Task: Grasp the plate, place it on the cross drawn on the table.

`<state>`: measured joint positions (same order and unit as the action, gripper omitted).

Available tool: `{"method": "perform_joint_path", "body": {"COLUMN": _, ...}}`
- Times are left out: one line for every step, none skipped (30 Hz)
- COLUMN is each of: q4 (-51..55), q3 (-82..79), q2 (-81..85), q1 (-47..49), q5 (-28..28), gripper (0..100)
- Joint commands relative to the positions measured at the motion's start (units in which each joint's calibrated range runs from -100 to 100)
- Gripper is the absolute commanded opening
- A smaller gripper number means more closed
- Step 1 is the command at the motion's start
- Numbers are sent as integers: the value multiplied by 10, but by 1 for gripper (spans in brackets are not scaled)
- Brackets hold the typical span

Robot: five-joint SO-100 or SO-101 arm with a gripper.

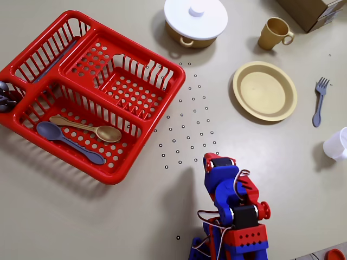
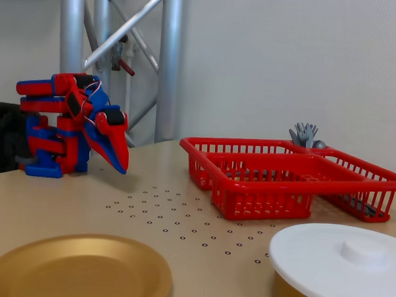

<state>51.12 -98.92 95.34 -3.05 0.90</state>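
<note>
The arm sits folded at the near edge, gripper (image 2: pixel 121 166) pinched shut on nothing. The plate (image 1: pixel 265 90) lies toward the table's (image 1: pixel 135 216) far right. It should open wide, then take the raised rim.

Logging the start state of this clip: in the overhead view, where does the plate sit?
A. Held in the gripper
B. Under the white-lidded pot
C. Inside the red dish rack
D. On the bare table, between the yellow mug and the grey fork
D: the plate lies flat on the table, below the yellow mug and left of the grey fork, well clear of the gripper.
</note>
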Motion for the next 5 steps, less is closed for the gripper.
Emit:
{"method": "perform_joint_path", "body": {"q4": 3, "q3": -10, "q2": 4, "q1": -8, "q5": -4, "gripper": 0}}
{"method": "perform_joint_path", "body": {"q4": 3, "q3": -10, "q2": 4, "q1": -8, "q5": -4, "gripper": 0}}
{"method": "perform_joint_path", "body": {"q4": 3, "q3": -10, "q2": 4, "q1": -8, "q5": -4, "gripper": 0}}
{"method": "perform_joint_path", "body": {"q4": 3, "q3": -10, "q2": 4, "q1": -8, "q5": -4, "gripper": 0}}
{"method": "perform_joint_path", "body": {"q4": 3, "q3": -10, "q2": 4, "q1": -8, "q5": -4, "gripper": 0}}
